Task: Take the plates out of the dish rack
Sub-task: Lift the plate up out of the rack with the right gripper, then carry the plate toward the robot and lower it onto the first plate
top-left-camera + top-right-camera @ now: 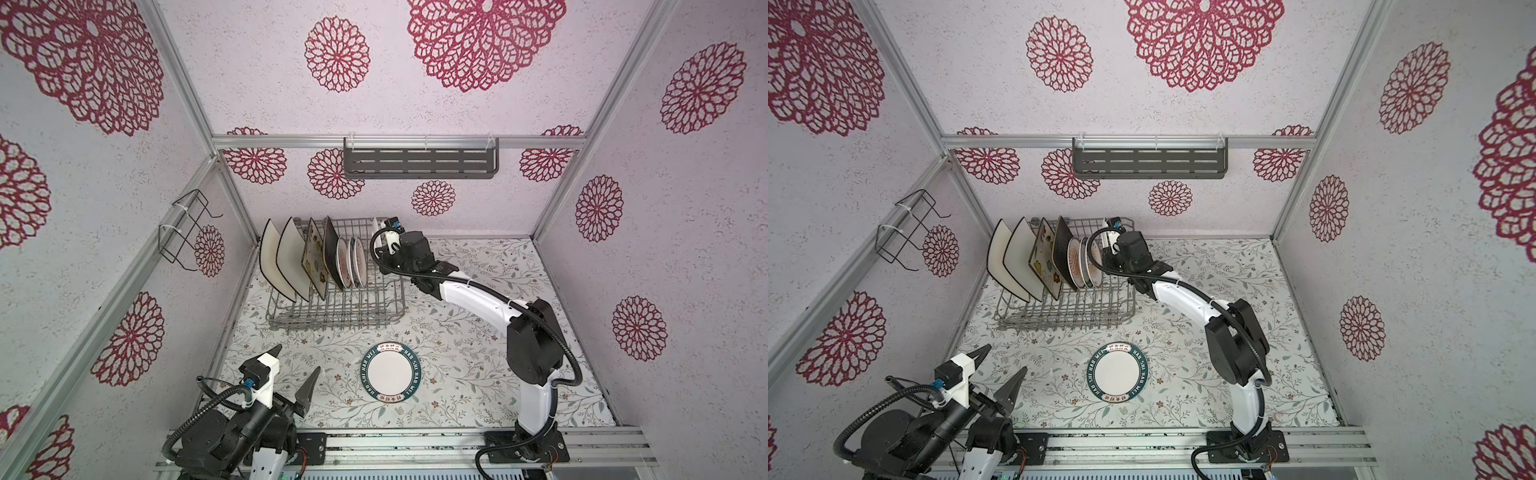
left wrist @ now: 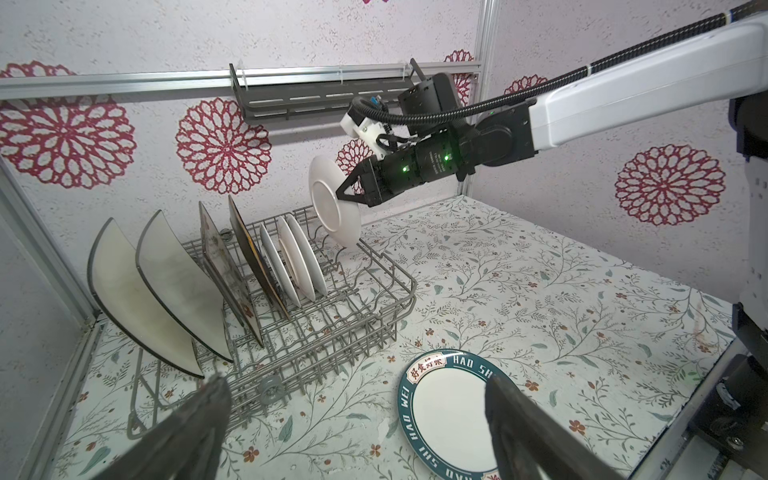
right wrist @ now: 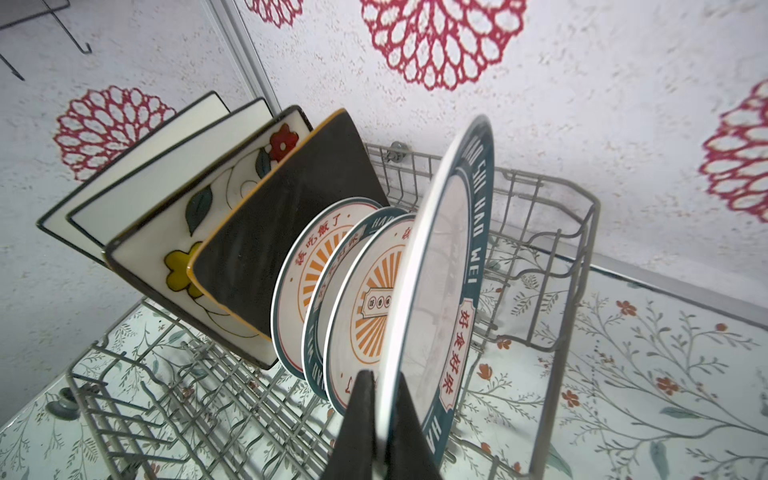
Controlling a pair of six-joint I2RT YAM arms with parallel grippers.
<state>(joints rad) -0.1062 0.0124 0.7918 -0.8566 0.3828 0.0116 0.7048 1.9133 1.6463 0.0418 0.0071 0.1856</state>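
**Right jaws:** closed on the rim of the held plate [image 3: 449, 266], round and teal-rimmed, which stands on edge above the right end of the rack [image 1: 336, 323]. Whether its lowest edge touches the wires cannot be told.

**Left jaws:** spread wide and empty, poised over the near left corner of the surface [image 1: 478, 332], apart from everything.

**Rack, from the held plate leftward:** three round plates [image 1: 352, 262], a dark plate [image 1: 330, 253], a flowered plate [image 1: 312, 259] and two white plates [image 1: 272, 257]. All are upright, with their tops leaning left. A flat plate [image 1: 390, 372], also teal-rimmed, lies on the surface in front of the rack.

**Room:** the surface bears a leaf-and-flower print. The walls [image 1: 395, 104] are pale with red rosettes and framed in aluminium. A slotted shelf [image 1: 419, 161] hangs on the back wall and a wire bracket [image 1: 187, 232] on the left wall.

**Views:** the right wrist view shows the plate faces most clearly, with orange sunbursts and teal lettering. The left wrist view shows their white backs and the held plate's underside [image 2: 332, 208]. In both top views the right arm [image 1: 478, 297] hides nearly all of the held plate.
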